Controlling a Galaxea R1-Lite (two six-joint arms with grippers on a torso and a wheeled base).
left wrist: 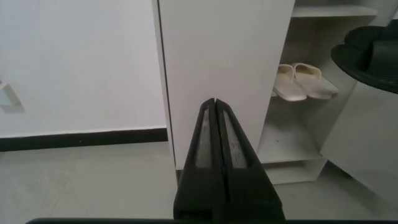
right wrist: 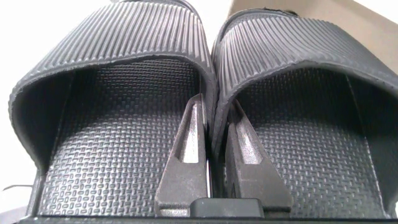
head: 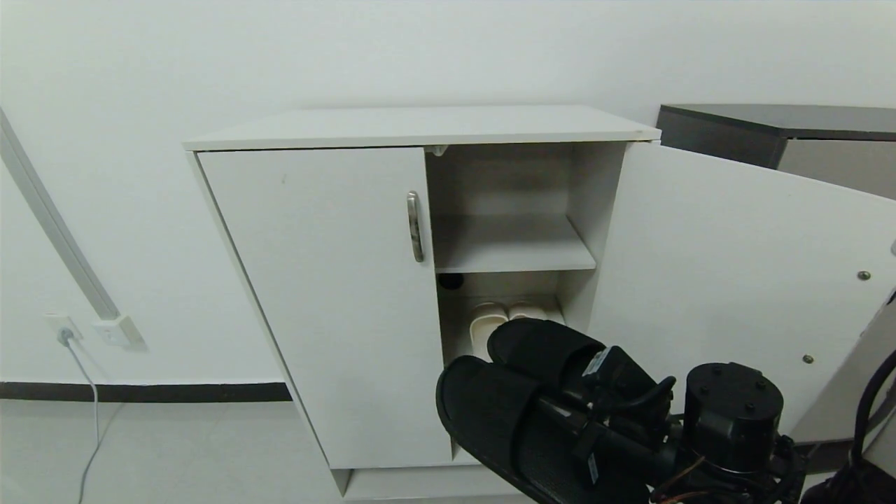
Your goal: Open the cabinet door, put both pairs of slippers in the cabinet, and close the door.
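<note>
The black slippers (head: 518, 406) are up in the air, side by side, in front of the open side of the cabinet (head: 420, 126). Their toes point at the cabinet. The right gripper (right wrist: 216, 104) holds them. One finger is inside each slipper, and the two fingers squeeze the inner sides of the pair together. From the right wrist view, the ribbed black straps (right wrist: 124, 93) arch over the fingers.

The white slippers (head: 500, 318) are inside the cabinet. They sit side by side on the low shelf, under the upper shelf (head: 511, 245). In the head view they are just behind the toes of the black pair. In the left wrist view the white pair (left wrist: 305, 81) has one more board (left wrist: 289, 140) below it, and the black pair (left wrist: 373, 56) hangs off to the side, higher than the white one.

The right door (head: 735, 280) is swung wide open. The left door (head: 322, 301) is shut. It has a silver handle (head: 416, 226) near its inner edge.

The left gripper (left wrist: 215, 106) is down low in front of the shut door. Its two fingers are pressed tight together and hold nothing.

The cabinet stands on a pale floor (head: 140, 448) against a white wall. A wall socket (head: 63, 329) is to the left of it, and a thin cable (head: 91, 420) hangs down from the socket. A dark grey piece of furniture (head: 770, 126) stands behind the open door.
</note>
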